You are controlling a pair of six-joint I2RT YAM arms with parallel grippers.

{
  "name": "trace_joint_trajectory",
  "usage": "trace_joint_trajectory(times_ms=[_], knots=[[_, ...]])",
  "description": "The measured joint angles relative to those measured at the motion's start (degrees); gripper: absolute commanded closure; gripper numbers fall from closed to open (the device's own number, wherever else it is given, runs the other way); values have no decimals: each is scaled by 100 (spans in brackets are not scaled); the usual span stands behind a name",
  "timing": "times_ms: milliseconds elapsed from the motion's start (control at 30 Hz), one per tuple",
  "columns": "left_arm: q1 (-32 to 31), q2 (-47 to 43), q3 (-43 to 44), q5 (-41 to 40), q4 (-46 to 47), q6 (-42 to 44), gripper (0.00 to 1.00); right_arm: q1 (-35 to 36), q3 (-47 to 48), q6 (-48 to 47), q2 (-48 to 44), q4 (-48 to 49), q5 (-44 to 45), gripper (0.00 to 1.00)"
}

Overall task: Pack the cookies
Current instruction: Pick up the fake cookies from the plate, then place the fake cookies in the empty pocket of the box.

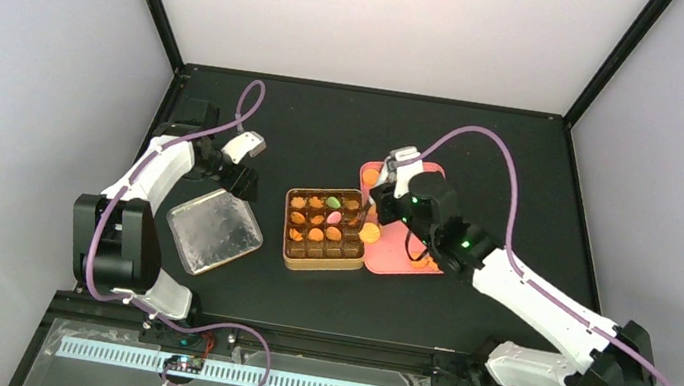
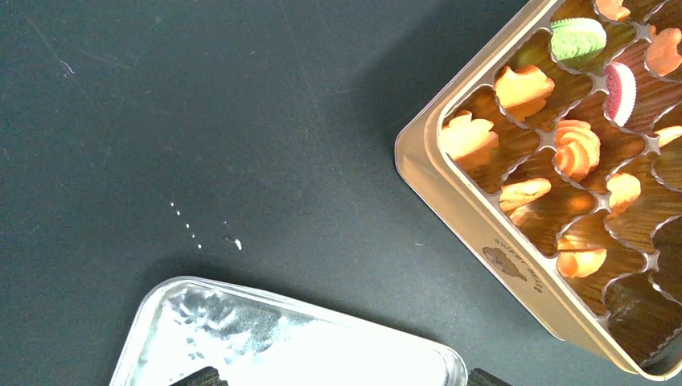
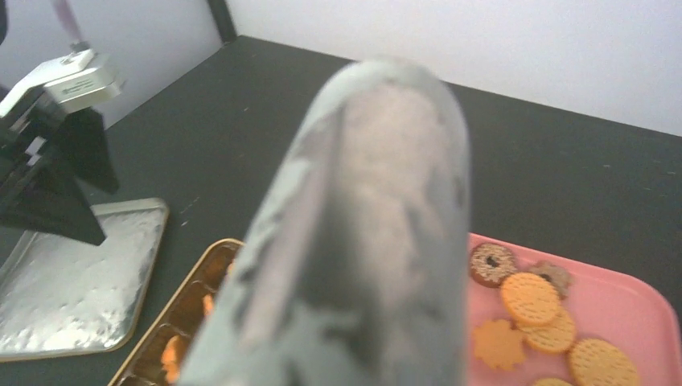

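Cookies (image 2: 523, 87) in tin (image 2: 458, 213), lid (image 2: 322, 354) apart at left

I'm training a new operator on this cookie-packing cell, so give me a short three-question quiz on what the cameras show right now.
1. True or false: the green cookie lies outside the tin.
2. Which lies right below the left end effector? A) silver lid B) pink tray C) the tin
3. What does the right end effector hold?
Key: 1 false, it sits in a compartment of the tin. 2 A. 3 metal tongs.
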Motion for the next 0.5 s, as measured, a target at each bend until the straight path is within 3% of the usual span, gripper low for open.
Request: trace_joint_trajectory(times_ms=[200,500], knots=[[0,0,0,0,0,0,20,339,225,-4,560,103,-109,75],[0,0,0,-2,-2,2,20,459,490,-72,1040,184,-133,65]])
